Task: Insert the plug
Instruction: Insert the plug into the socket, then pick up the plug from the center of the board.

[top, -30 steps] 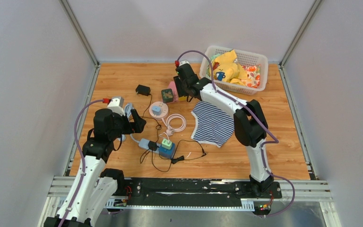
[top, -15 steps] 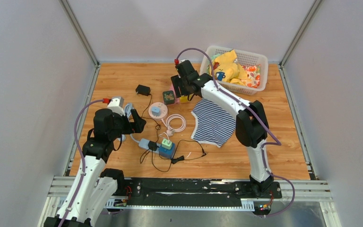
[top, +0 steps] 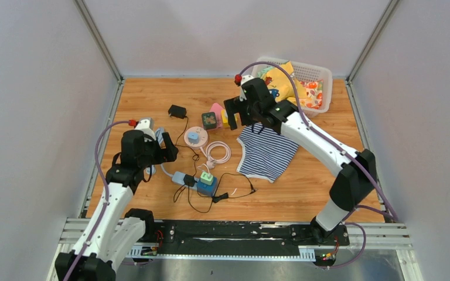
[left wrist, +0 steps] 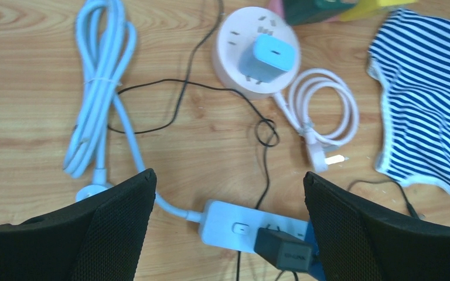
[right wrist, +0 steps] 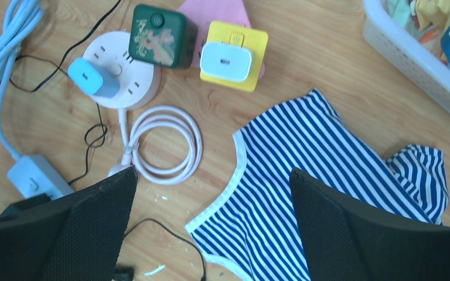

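My right claw (right wrist: 212,172) is wide and holds nothing. My left claw (left wrist: 228,175) is wide too. The white plug (right wrist: 225,61) sits in the yellow socket block (right wrist: 247,32) on the surface (right wrist: 328,76), near my right claw. I think it is in. Next I lift away and do not bump it.

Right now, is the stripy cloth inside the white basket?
No, the blue-and-white striped cloth lies on the wooden table, outside the white basket.
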Robot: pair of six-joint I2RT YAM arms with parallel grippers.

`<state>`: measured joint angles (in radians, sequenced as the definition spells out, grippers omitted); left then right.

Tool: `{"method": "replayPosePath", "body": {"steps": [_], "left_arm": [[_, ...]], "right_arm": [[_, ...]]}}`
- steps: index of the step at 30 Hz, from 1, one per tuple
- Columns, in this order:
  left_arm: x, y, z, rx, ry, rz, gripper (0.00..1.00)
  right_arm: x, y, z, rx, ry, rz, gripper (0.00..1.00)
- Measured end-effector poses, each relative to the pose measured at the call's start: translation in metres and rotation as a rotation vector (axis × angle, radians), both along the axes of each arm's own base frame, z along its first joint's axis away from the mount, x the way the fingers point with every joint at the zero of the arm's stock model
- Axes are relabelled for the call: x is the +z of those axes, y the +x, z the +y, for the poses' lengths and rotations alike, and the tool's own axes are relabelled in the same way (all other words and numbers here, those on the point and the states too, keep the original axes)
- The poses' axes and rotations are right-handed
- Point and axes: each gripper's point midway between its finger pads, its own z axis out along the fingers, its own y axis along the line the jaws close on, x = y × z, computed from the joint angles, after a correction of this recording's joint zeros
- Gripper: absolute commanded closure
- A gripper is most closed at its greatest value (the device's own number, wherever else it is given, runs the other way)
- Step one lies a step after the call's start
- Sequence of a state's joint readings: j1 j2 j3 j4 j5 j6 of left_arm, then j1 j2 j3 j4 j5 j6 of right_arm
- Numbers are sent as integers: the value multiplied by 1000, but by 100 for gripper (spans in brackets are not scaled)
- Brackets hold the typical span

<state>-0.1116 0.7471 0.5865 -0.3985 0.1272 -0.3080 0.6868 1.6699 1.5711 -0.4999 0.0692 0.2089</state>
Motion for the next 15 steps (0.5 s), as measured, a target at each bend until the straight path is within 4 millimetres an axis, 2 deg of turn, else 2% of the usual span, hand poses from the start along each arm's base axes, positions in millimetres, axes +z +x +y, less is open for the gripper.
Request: {"method": "replayPosePath", "body": {"steps": [6,10,15], "left_arm": [[-8,33,18,139,48,79,11],[-4,72,21,195,46,81,17],[-8,129,22,256,41,72,17]], "right_arm": [[2,-40,-21,41,37,6,0],[8,-61,-31,70,68,-10,0],[18,-83,-41,105,117,-40,0]]}}
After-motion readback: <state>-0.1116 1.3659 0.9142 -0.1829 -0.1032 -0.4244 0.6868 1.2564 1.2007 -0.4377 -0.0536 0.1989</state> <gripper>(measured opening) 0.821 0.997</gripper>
